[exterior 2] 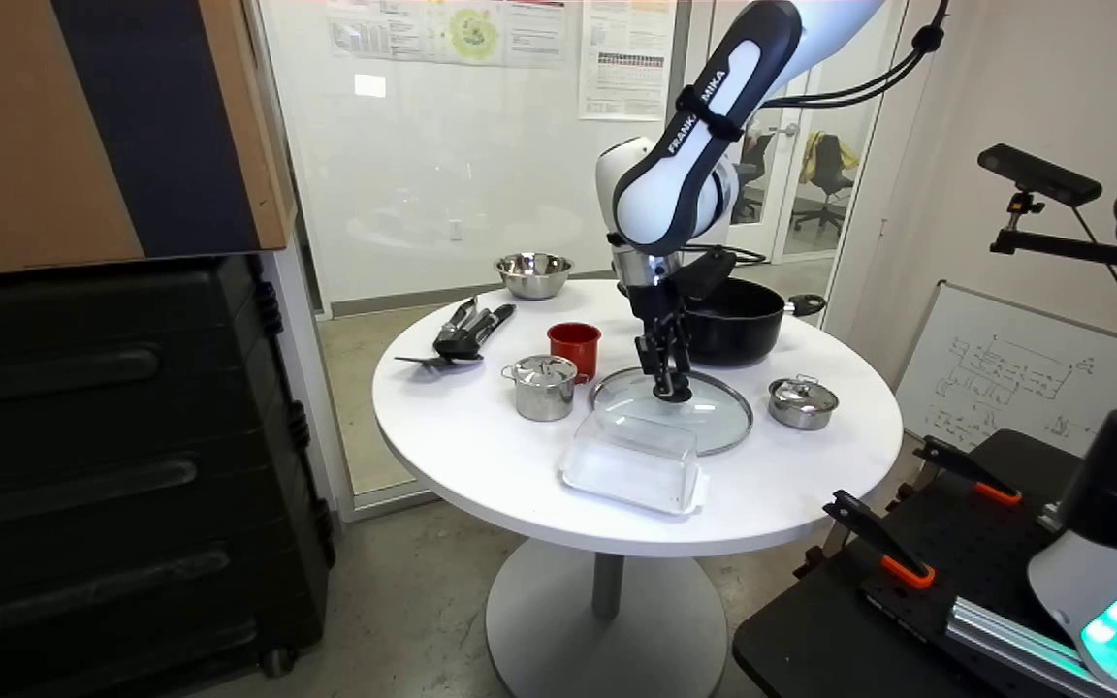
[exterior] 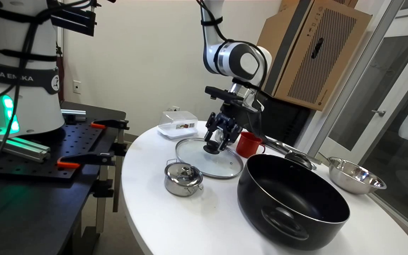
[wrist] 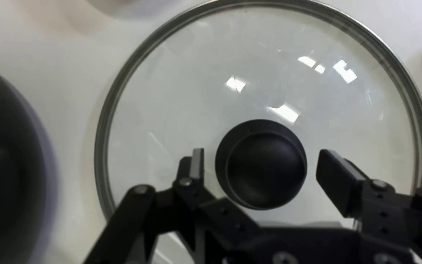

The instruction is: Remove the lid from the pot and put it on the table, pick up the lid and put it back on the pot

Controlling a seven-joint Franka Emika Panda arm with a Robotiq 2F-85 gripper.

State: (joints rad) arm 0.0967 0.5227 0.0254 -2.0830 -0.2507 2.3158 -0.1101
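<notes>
The clear glass lid [exterior: 202,165] lies flat on the round white table [exterior: 154,219], its dark knob [wrist: 264,168] upward. The lid also shows in an exterior view [exterior 2: 709,427] and in the wrist view [wrist: 181,91]. My gripper [wrist: 260,161] is open, pointing down at the knob. One finger stands on each side of the knob, with a gap on both sides in the wrist view. In both exterior views the gripper [exterior: 215,143] [exterior 2: 670,383] is right at the knob. The large black pot [exterior: 260,209] stands uncovered beside the lid; its edge shows in the wrist view [wrist: 6,165].
A small silver lidded pot [exterior: 181,182] stands close to the lid. A red mug [exterior: 247,145], a clear plastic box [exterior 2: 631,470] and a silver canister [exterior 2: 545,393] stand round it. A steel bowl [exterior: 354,177] and black utensils [exterior 2: 466,334] lie farther off.
</notes>
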